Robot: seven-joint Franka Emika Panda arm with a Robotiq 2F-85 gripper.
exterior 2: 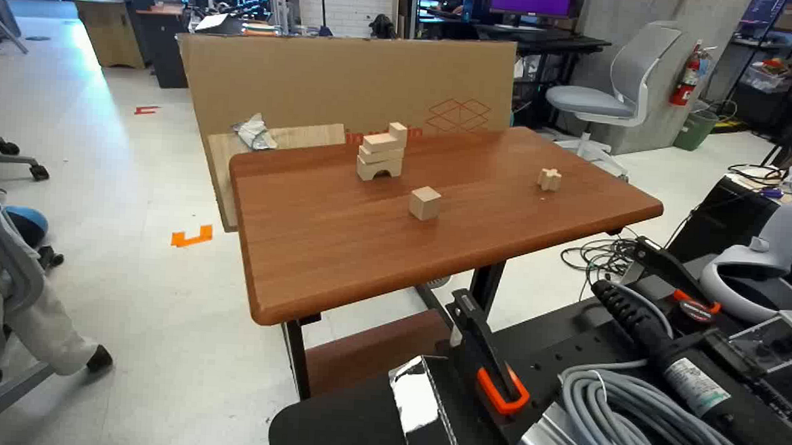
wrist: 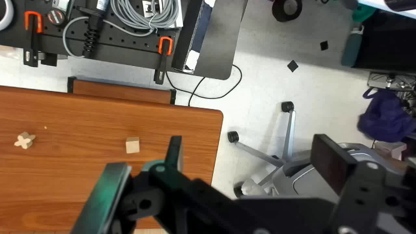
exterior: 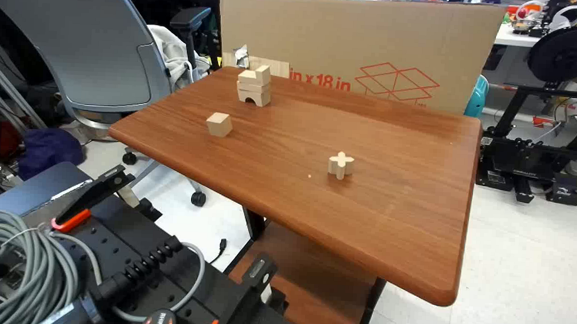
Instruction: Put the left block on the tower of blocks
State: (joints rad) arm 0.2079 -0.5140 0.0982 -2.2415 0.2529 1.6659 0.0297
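The left block, a plain tan wooden cube, stands alone on the brown table in both exterior views (exterior: 219,124) (exterior 2: 425,204), and shows in the wrist view (wrist: 132,145). The tower of blocks, an arch piece with flat pieces and a small upright piece on top, stands behind the cube in both exterior views (exterior: 254,88) (exterior 2: 380,158). The tower does not show in the wrist view. My gripper (wrist: 250,146) shows only in the wrist view, open and empty, high above the table's edge and floor, off to the side of the cube.
A pale cross-shaped block stands on the table (exterior: 414,187), and this cross block (exterior: 341,165) is apart from the cube. A big cardboard box (exterior: 323,37) stands upright behind the table. A grey chair (exterior: 108,52) is beside the table. A black bench with clamps and cables (exterior 2: 564,367) is in front.
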